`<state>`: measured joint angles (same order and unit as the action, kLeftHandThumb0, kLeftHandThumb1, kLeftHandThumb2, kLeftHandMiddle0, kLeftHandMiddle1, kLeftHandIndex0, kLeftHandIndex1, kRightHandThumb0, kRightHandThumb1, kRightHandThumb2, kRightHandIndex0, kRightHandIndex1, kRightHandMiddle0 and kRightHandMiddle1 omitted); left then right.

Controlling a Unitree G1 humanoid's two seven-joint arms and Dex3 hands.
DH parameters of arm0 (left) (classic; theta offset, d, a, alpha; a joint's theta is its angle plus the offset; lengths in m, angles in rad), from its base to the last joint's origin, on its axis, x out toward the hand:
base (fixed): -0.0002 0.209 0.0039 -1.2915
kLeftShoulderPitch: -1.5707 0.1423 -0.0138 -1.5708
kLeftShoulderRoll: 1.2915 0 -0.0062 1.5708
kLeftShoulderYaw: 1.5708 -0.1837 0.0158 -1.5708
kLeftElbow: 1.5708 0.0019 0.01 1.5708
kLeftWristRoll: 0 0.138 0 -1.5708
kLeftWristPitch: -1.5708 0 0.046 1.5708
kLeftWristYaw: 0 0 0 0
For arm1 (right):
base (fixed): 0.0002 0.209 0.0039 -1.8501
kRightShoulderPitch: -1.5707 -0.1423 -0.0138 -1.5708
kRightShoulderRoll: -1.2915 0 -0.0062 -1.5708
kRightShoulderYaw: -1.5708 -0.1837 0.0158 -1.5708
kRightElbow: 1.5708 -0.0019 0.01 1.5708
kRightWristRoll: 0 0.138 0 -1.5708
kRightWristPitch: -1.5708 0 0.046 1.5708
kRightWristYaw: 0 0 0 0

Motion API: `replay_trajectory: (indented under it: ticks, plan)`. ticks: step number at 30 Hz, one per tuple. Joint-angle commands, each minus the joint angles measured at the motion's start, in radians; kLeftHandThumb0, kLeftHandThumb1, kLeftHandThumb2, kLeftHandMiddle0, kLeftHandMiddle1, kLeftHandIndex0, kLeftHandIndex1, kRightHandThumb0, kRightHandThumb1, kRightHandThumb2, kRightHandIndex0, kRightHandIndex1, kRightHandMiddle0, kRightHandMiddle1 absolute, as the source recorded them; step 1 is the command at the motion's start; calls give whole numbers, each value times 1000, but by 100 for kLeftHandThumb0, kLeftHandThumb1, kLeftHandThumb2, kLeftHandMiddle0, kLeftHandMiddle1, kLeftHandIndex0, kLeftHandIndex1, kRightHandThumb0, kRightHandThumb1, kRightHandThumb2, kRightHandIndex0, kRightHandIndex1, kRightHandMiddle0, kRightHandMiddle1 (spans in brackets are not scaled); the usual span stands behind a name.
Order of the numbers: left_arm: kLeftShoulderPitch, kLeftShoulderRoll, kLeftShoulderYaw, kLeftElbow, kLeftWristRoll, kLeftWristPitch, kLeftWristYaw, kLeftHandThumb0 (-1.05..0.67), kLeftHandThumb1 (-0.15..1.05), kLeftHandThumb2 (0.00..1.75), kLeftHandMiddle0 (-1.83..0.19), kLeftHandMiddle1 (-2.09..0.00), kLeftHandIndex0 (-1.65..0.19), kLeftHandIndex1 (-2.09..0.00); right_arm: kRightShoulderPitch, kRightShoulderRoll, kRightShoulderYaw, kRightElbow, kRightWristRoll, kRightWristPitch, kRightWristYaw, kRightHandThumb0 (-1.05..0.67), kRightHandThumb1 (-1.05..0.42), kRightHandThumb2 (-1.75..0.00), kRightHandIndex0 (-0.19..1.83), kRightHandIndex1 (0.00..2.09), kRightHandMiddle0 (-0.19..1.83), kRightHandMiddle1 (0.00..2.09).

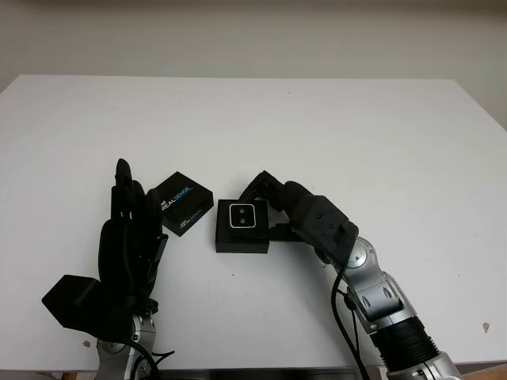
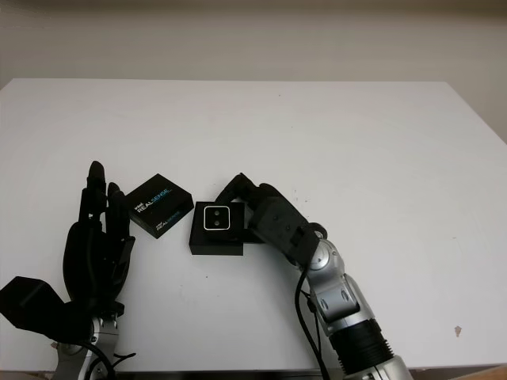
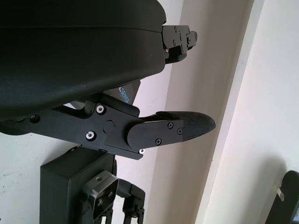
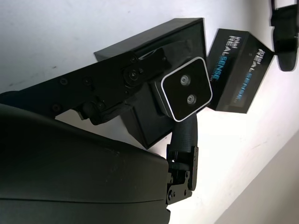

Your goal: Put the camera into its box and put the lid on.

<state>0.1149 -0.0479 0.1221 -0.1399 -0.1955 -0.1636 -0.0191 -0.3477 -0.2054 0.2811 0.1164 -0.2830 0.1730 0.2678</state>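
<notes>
A small square camera (image 1: 242, 215) with a silver rim and two lenses faces up at the open black box (image 1: 240, 240) in the middle of the table. My right hand (image 1: 263, 209) is shut on it from the right, with one finger (image 4: 133, 74) on one side and another (image 4: 186, 136) on the opposite side. I cannot tell whether the camera sits inside the box or just above it. The black lid (image 1: 184, 204), printed REALSENSE, lies flat just left of the box. My left hand (image 1: 133, 199) is open, upright beside the lid's left edge, holding nothing.
The white table (image 1: 333, 127) stretches wide behind and to the right of the box. Its front edge runs close below both arms. The box (image 3: 65, 186) and camera (image 3: 100, 201) also appear past my left hand's finger (image 3: 173, 128).
</notes>
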Motion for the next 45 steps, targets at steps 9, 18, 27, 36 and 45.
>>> replay_trajectory:
  ticks: [9,18,27,36,45]
  plan:
    - [-1,5,5,1,3,-13,-6,-56,105,46,4,-5,7,-6,49,-27,29,-54,-65,-51,-11,-49,-93,-5,-7,3,8,40]
    - [4,8,8,1,-1,-14,-13,-55,105,48,4,-5,8,-5,53,-32,22,-74,-91,-81,-27,-52,-90,-5,-12,4,12,20]
    - [3,3,11,8,-5,-17,-14,-56,105,47,4,-5,7,-5,15,-20,-29,-70,-57,-101,-59,-56,-90,-5,-11,5,13,15]
    - [3,-2,12,10,-10,-19,-14,-55,105,46,4,-5,7,-5,-63,-25,-108,-47,31,-149,-60,-62,-88,-5,-5,8,18,15]
    - [1,-2,10,11,3,-17,-4,-56,105,46,3,-6,7,-6,-89,-92,-123,-107,50,-250,9,-78,-90,-7,-1,8,11,11]
